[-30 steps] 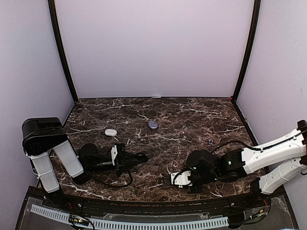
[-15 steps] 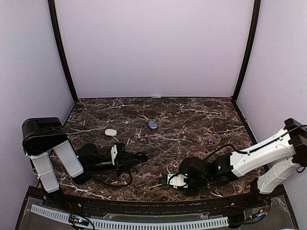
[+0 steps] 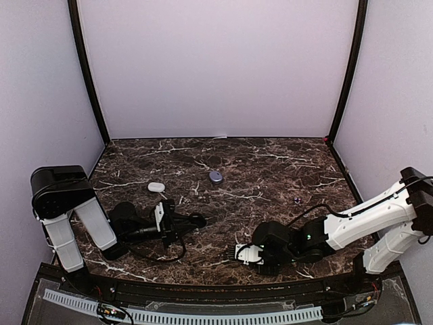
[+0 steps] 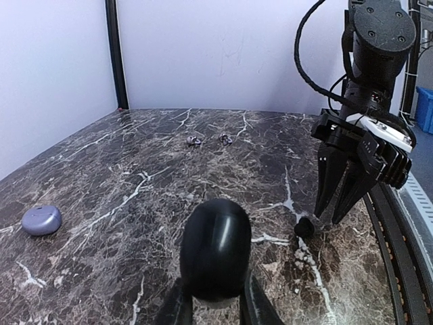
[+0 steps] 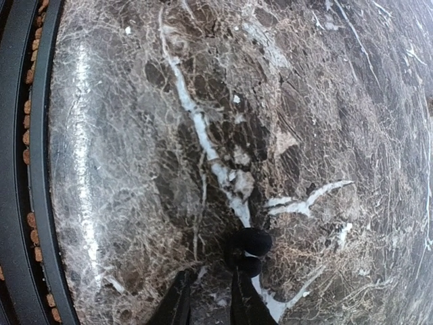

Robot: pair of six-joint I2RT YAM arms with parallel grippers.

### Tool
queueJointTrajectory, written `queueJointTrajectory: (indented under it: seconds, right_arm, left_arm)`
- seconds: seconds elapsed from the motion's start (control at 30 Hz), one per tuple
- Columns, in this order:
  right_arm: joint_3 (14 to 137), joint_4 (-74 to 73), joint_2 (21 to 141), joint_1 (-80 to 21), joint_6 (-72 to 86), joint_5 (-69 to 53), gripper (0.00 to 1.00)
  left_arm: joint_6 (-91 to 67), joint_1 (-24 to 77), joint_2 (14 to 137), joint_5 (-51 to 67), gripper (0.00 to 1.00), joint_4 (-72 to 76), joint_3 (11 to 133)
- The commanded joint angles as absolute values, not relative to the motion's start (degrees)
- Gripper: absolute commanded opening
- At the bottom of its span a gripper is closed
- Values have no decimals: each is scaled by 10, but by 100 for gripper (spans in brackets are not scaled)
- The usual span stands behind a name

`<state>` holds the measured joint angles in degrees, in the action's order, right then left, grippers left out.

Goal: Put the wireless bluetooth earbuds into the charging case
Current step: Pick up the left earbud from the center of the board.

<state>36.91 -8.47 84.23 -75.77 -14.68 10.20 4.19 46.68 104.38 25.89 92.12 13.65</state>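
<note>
black earbud [image 5: 249,247] lies on the marble table [image 3: 270,162] close to the near edge, a little right of the middle, just beyond the tips of the right gripper [image 5: 210,274]. the gripper's jaws stand a small way apart with nothing between them. in the wrist view the bud sits off to one side of the gap, by one fingertip rather than inside it, and i cannot tell whether it touches that finger. the left gripper [image 4: 215,298] is clamped on a black case [image 4: 215,247], held low over the table to the left of the bud. i cannot tell if its lid is up.

the step in hand looks like picking up this bud. to do it well, the right jaws likely need to spread wider and shift sideways until the gap straddles the bud. the tips should then come down almost to the stone before closing slowly. the bud is small, rounded and smooth, so an off-centre pinch could flick it away, and it would be hard to find again on the dark marble.

a purple case [image 4: 41,220] and a white case [image 3: 156,186] sit further back, and two purple earbuds [image 4: 195,140] lie far off to the right. all are well apart from this work.
</note>
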Motion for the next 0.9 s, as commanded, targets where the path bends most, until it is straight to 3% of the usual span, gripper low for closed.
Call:
queueJointTrajectory:
  seconds: [0.0,0.87]
  right_arm:
    - [380,-58,848,-765,-150,111,21]
    - [397,-54,889,-764,-165,130,22]
  left_arm:
    - [18,458,1043,258,17,1044,127]
    - [18,456,1043,260,17,1041,127]
